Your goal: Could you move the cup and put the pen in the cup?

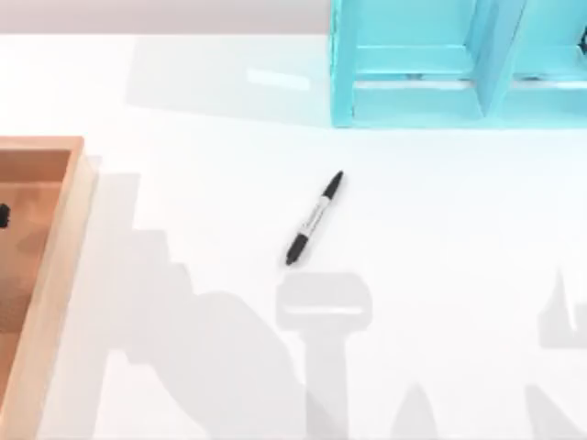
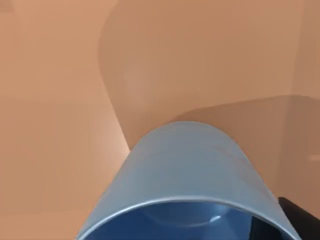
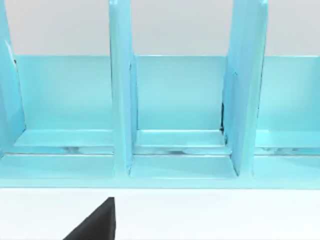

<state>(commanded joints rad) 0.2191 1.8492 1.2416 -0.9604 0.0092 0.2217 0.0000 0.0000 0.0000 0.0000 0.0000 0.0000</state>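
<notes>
Slim black-ended, white-barrelled marker pen (image 1: 315, 218) lying diagonal mid-tabletop, upper end toward the far-right corner, round blue cup (image 2: 190, 185) close at my left wrist, my grippers' state I cannot tell.

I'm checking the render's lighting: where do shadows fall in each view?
Top view: grey arm-shaped shadows spread over the white table below the pen, and the wooden tray casts one to its right. Left wrist view: a broad shadow lies on the tray floor behind the cup. Right wrist view: the turquoise rack is evenly lit.

Blue cup (image 2: 190, 170), black-tipped white pen (image 1: 314, 218)
</notes>
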